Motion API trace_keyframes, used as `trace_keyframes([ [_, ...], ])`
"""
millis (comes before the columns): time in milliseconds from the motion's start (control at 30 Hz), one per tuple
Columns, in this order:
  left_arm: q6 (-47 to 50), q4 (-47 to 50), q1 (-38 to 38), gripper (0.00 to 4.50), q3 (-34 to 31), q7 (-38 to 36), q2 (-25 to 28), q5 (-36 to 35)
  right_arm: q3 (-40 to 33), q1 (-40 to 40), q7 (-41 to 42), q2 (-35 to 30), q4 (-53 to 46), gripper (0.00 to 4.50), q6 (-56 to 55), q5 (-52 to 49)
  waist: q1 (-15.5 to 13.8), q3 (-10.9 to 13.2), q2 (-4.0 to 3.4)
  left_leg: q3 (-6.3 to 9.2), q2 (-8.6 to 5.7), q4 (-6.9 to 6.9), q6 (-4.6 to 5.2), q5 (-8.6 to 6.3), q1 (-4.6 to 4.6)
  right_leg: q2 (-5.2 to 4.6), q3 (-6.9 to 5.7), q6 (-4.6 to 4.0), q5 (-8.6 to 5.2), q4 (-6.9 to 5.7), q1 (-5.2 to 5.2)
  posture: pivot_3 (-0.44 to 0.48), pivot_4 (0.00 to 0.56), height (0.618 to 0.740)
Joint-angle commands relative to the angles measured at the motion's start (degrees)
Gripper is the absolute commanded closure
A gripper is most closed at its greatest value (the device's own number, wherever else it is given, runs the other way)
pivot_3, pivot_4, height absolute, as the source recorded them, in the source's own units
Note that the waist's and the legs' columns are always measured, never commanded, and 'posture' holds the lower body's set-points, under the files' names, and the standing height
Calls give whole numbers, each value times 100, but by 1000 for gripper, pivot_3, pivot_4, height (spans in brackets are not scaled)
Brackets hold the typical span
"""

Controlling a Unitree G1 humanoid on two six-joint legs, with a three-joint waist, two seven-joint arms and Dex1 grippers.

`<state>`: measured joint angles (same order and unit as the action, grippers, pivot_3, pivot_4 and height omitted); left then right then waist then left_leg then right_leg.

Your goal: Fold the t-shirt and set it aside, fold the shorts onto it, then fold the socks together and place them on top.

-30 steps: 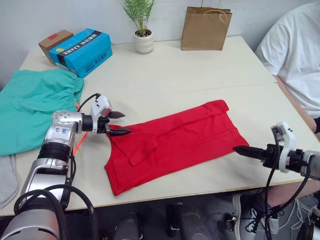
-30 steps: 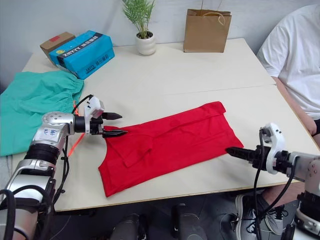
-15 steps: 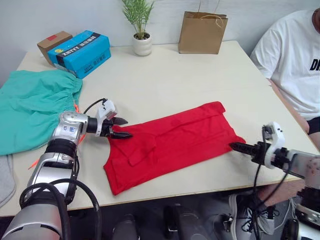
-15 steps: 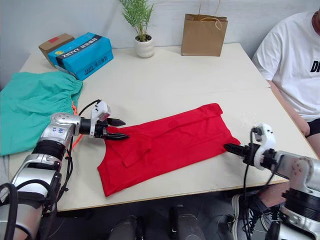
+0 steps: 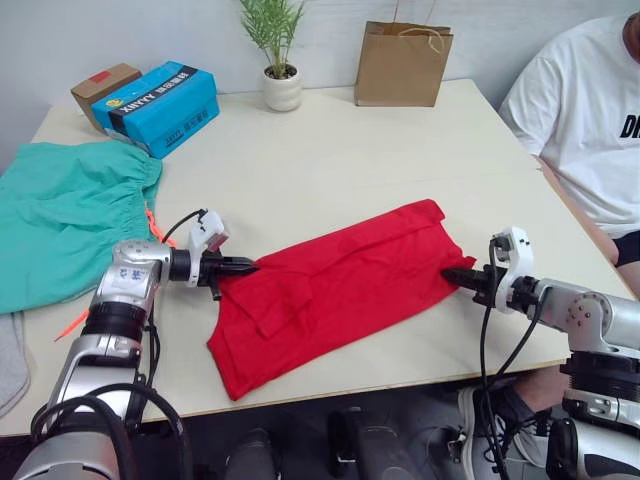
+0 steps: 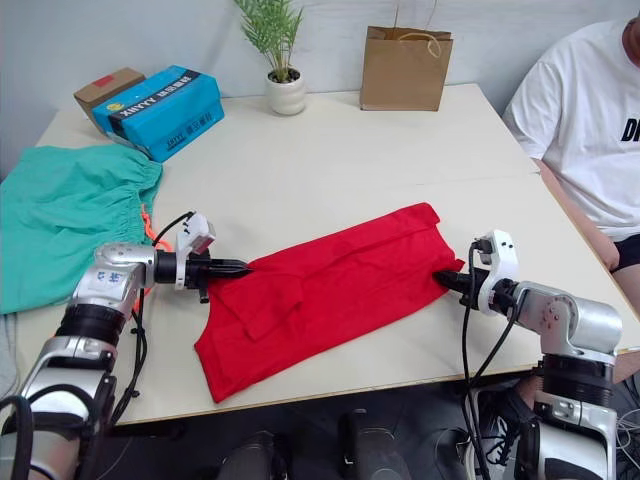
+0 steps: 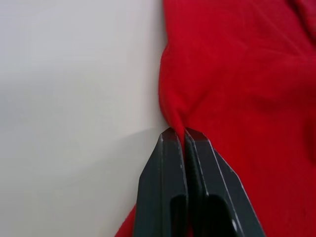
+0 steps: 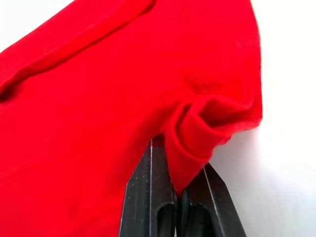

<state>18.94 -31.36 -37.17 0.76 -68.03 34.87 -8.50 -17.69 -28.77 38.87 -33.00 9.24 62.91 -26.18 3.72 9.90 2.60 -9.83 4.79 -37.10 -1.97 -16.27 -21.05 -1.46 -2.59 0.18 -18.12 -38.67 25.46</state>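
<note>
The left gripper [image 7: 183, 132] has its two black jaws pressed together, with a small pinch of the t-shirt [image 7: 242, 84] caught between the tips. The red cloth gathers into a puckered fold right where the jaws meet, and creases run away from that spot across the fabric. The rest of the shirt lies flat on the pale bench [image 7: 74, 98], its edge running along beside the bare surface. A bit of red also shows under the jaws.
</note>
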Motion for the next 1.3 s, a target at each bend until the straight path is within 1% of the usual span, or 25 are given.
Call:
trace_keyframes([
  [33,495,1078,731,4453,-362,553,-127,-358,461,-338,282,-214,475,4500,-857,318,8,1,-4,0,0,0,0,0,0,0,0,0,0,1,0,0,150,740],
  [100,835,1882,1146,4453,-772,1148,-305,-618,719,-612,389,-218,882,4500,-1438,543,17,3,-7,0,0,0,1,0,-1,-1,3,0,0,1,0,0,150,740],
  [167,1266,2944,1757,4453,-1123,1743,-491,-828,931,-1095,390,-102,1561,4500,-2034,797,37,7,-10,2,1,-2,1,0,-3,0,3,0,0,1,0,0,150,740],
  [233,1483,3698,2259,4453,-1455,2409,-766,-924,1110,-1575,279,98,2269,4500,-2598,1037,83,9,-13,2,0,-1,1,0,-4,0,5,0,0,2,1,0,150,740],
  [300,1672,4141,2517,4453,-1741,3038,-1130,-1055,1196,-1959,106,336,2864,4500,-3062,1205,78,11,-17,5,-1,0,1,1,-4,0,6,1,0,2,1,0,150,740],
  [467,1737,5086,3165,4453,-2072,4166,-1672,-967,1382,-2544,-189,908,3872,4500,-4236,1616,95,11,-17,10,0,5,-1,2,-6,2,6,0,1,8,0,0,150,740],
  [533,1737,5440,3482,4453,-2078,4439,-1877,-986,1450,-2703,-265,1082,4177,4500,-4602,1761,94,11,-18,12,0,6,0,2,-10,2,5,1,1,14,1,0,150,740],
  [633,1868,6110,4058,4453,-1907,4665,-2063,-1031,1476,-2907,-386,1283,4555,4500,-4934,1860,110,11,-18,8,0,7,4,-1,-11,1,6,3,2,19,1,0,150,740],
  [733,2007,6512,4449,4453,-1859,4769,-2066,-1089,1370,-2991,-289,1384,4728,4500,-5225,1803,105,11,-18,9,0,7,4,-2,-10,1,6,3,2,20,1,0,150,740],
  [833,2001,6574,4533,4453,-1917,4594,-1987,-1368,1353,-3027,-123,1355,4823,4500,-5231,1779,85,12,-18,14,-1,6,3,-1,-11,2,6,2,2,18,0,0,150,740],
  [900,2025,6547,4602,4500,-1901,4410,-1764,-1453,1389,-3022,127,1287,4819,4093,-5150,1771,90,12,-18,17,-3,5,4,-1,-13,2,6,2,3,19,-1,0,150,740],
  [1000,2008,6368,4647,4500,-1902,3969,-1220,-1561,1523,-2929,644,1110,4616,3175,-5066,1820,93,14,-23,19,-3,12,4,-1,-12,2,6,2,2,22,-1,0,150,740],
  [1067,1969,6042,4518,3993,-2116,3693,-840,-1696,1619,-2735,1261,835,4199,2403,-4523,1737,93,17,-27,19,-2,16,3,-1,-12,3,5,2,2,27,-1,0,150,740],
  [1133,2137,5787,4398,3492,-2351,3346,-437,-1991,1659,-2479,1684,491,3659,1722,-4016,1661,73,17,-27,22,-2,18,4,-1,-15,3,3,2,2,34,-1,0,150,740],
  [1233,2489,5568,4409,2537,-2556,2823,245,-2306,1700,-2064,2284,44,2641,677,-2940,1331,69,18,-29,30,-1,19,6,-3,-21,0,-5,2,2,44,-1,0,150,740],
  [1267,2625,5456,4388,2195,-2610,2564,500,-2469,1722,-1877,2470,-121,2211,267,-2517,1174,69,19,-30,30,0,23,6,-4,-21,-1,-6,2,2,48,-1,0,150,740],
  [1300,2624,5316,4333,1842,-2643,2324,711,-2555,1758,-1683,2636,-280,1784,0,-2130,1027,69,19,-31,31,-1,27,6,-5,-21,-1,-6,2,2,51,-1,0,150,740],
])
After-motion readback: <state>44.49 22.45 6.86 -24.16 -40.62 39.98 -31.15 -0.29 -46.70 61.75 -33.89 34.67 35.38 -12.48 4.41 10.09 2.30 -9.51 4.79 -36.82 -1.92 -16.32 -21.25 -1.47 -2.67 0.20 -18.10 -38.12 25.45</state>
